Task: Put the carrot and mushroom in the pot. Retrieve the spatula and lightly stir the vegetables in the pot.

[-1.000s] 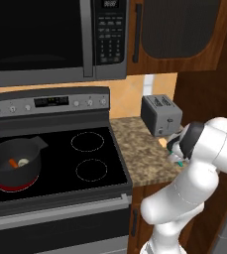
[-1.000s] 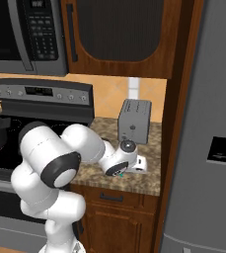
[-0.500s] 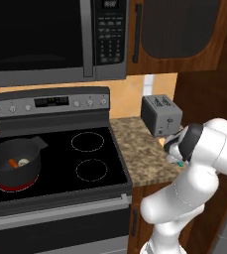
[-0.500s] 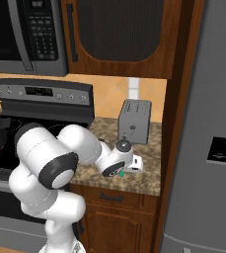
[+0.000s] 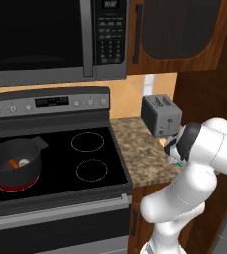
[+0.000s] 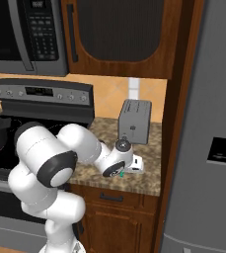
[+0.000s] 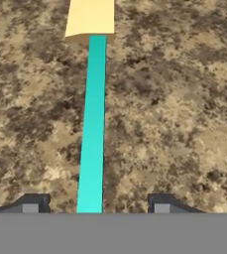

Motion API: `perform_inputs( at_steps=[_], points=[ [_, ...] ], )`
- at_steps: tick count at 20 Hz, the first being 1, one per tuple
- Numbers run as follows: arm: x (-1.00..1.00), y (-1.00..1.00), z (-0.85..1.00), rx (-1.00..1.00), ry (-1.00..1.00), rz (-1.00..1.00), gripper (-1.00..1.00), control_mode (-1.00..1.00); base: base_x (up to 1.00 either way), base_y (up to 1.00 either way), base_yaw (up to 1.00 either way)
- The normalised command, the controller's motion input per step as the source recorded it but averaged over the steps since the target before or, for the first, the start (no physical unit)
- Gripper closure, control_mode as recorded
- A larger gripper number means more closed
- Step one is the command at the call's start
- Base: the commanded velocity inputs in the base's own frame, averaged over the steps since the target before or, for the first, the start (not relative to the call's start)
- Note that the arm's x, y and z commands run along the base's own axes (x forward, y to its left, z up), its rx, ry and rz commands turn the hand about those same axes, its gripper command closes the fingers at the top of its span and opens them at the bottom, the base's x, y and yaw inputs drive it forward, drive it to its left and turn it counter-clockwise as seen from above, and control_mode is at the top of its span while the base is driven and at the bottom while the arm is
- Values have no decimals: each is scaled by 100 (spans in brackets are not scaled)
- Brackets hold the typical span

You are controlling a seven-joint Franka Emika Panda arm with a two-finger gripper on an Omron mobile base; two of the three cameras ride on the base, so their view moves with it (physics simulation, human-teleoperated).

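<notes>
With the carrot (image 5: 13, 162) and mushroom (image 5: 24, 161) already in the pot (image 5: 15, 161) at the frame's lower left, my tool (image 7: 96, 208) hangs wide apart over the spatula (image 7: 94, 119) lying ungrasped on the bench (image 7: 174, 109), so fetching and stirring remain.

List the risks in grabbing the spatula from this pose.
1. The spatula lies flat on the granite counter, nearer one fingertip than the other; open jaws may push it sideways when closing.
2. The toaster stands close behind the gripper; lifting could clip it.
3. The pot is across the stove, so a loose grip may drop it on the way.
</notes>
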Motion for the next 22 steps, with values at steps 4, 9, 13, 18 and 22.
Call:
perform_inputs(
  at_steps=[4,9,13,18,22],
  points=[
    [-34,2,-57,0,4,0,-100,-100,0,0,0],
    [-52,3,-58,0,8,0,100,-100,0,0,0],
    [-72,16,-64,0,4,1,100,-100,0,0,0],
    [-21,51,-88,0,6,6,100,-100,0,0,0],
    [-24,62,-63,3,0,20,100,-100,0,0,0]
  ],
)
